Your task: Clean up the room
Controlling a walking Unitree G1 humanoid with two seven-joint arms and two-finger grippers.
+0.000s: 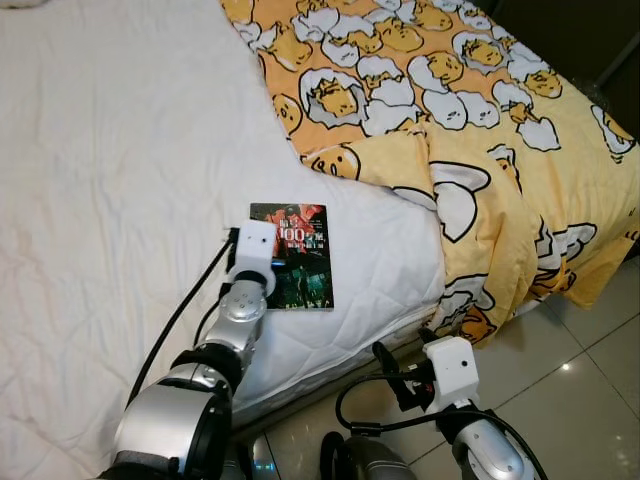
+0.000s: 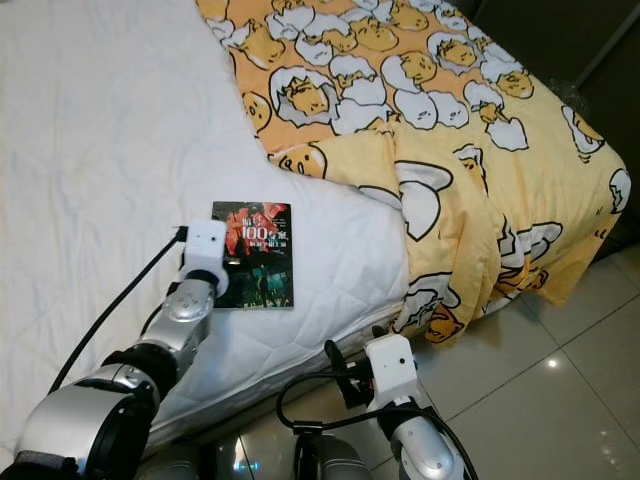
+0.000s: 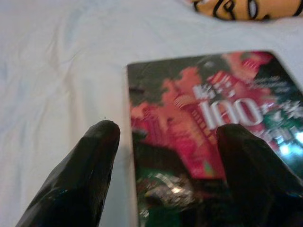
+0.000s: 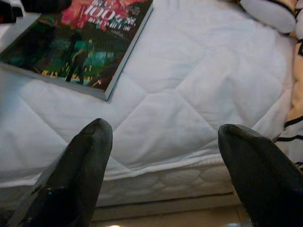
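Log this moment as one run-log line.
left gripper: open, straddling book edge on white mattress | right gripper: open, low by bed edge | yellow quilt: bunched, hanging off

Left gripper reaches forward, jaws spread wide; right gripper held low, jaws apart

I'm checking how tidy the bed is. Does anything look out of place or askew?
A book lies loose on the white mattress near its edge. The yellow quilt is bunched to one side, spilling over the bed's corner toward the floor.
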